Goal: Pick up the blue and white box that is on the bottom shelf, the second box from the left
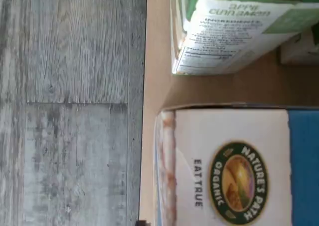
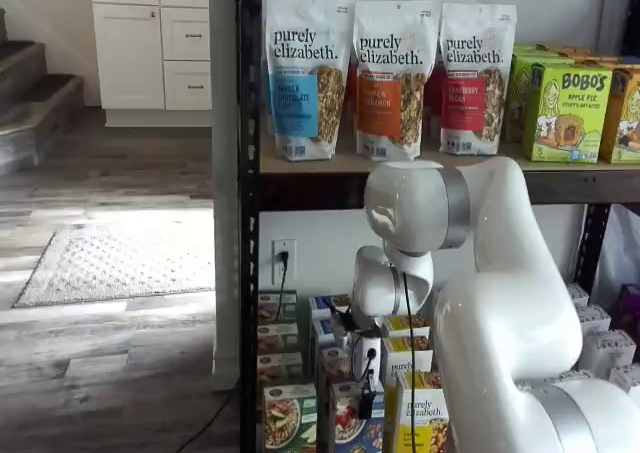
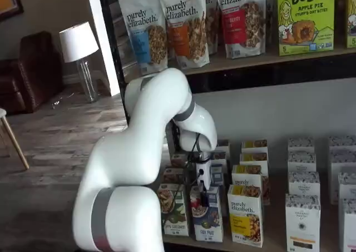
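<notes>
Grey wood-plank flooring (image 1: 70, 106) runs up to the rack, and in both shelf views you can see the bottom shelf (image 3: 278, 242) lined with rows of small cartons, under a wooden tier of granola bags (image 2: 385, 73). Your blue and white box (image 3: 207, 216) stands upright at the front of the row, just beside a green carton (image 3: 173, 210) on one side and a yellow carton (image 3: 246, 214) on the other. The arm reaches down over that row, and the gripper (image 3: 202, 189) hangs right at the top of the blue and white box, its black fingers low against the box's upper edge. You cannot tell from these views whether the fingers are apart or pressed on the carton. In the wrist view the box's white and blue top fills the lower right, with the green carton apart from it across a strip of bare shelf board.
</notes>
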### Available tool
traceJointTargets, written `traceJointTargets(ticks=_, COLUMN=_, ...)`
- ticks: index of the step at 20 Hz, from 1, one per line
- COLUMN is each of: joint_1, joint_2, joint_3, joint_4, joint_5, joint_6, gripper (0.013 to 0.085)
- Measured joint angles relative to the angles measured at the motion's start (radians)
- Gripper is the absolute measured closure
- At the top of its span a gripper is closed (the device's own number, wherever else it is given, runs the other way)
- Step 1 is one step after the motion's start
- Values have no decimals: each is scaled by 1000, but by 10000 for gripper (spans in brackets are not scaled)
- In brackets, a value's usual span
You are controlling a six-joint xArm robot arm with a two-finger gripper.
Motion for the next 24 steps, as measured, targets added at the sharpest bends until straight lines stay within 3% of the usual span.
traceJointTargets(ticks=4, joint_1=-3, joint_2=-3, joint_3=3, joint_4=0, joint_5=4, joint_6=-3, gripper=330)
traceJointTargets(ticks=24, joint_1=-7, joint_2=-7, joint_3=0, joint_4=-21, joint_5=28, joint_6=11, gripper=330)
